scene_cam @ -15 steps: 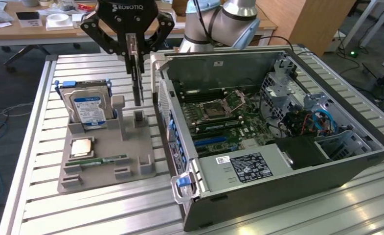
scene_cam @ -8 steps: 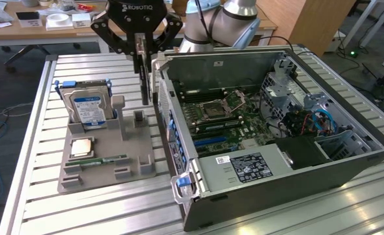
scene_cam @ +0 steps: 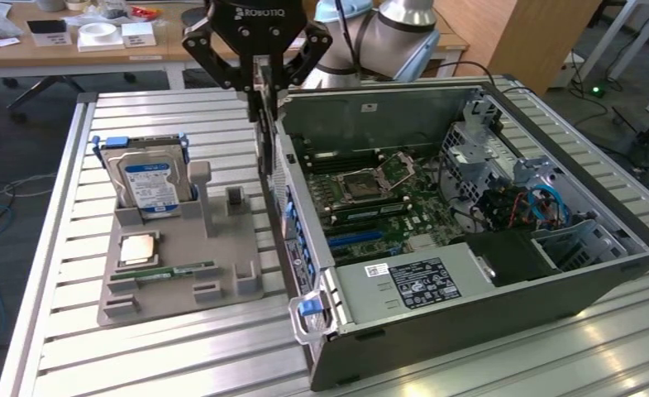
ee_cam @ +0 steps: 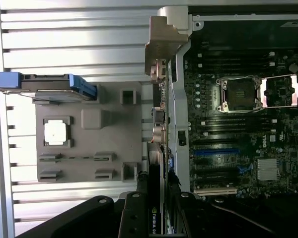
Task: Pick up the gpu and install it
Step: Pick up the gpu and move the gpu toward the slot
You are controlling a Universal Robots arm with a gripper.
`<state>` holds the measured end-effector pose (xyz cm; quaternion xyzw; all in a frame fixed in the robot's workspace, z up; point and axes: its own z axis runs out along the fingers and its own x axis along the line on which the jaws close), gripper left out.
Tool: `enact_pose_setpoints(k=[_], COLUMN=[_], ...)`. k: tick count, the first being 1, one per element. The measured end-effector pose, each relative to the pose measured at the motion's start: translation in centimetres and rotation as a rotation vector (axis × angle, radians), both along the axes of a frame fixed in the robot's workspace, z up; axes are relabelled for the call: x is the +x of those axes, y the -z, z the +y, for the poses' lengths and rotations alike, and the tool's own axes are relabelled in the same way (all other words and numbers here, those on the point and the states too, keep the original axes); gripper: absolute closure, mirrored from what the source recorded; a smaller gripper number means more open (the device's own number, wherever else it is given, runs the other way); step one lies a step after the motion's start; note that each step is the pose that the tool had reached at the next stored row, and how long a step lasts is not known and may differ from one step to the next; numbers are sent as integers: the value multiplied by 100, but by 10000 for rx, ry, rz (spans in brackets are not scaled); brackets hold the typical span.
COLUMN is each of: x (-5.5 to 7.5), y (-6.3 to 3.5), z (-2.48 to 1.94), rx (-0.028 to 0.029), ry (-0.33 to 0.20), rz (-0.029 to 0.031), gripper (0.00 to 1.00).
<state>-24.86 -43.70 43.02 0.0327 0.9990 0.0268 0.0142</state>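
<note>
My gripper (scene_cam: 261,85) hangs high at the back of the table, shut on the gpu (scene_cam: 264,145). The card hangs edge-on below the fingers, its long silver bracket pointing down. It hangs over the gap between the grey holder and the exterior view's left wall of the open computer case (scene_cam: 357,116). In the wrist view the gpu (ee_cam: 156,210) is a thin dark card pinched in the gripper (ee_cam: 157,191), and its silver bracket (ee_cam: 163,44) stands at the card's far end, by the case's corner. The motherboard (ee_cam: 238,129) lies exposed inside, with a blue slot (ee_cam: 216,151) and further slots beside it.
A grey holder (scene_cam: 219,248) on the exterior view's left carries an upright hard drive (scene_cam: 148,184), a CPU (scene_cam: 139,247) and a RAM stick (scene_cam: 161,270). Cables and a drive cage (scene_cam: 522,203) crowd the case's far side. The ribbed metal table (scene_cam: 169,356) lies in front.
</note>
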Motion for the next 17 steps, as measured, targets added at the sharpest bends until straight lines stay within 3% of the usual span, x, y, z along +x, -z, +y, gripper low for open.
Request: enact_pose_setpoints(k=[17], x=[655], y=[0], z=[1], rx=[34], ry=[-3], rz=[1], gripper=[74])
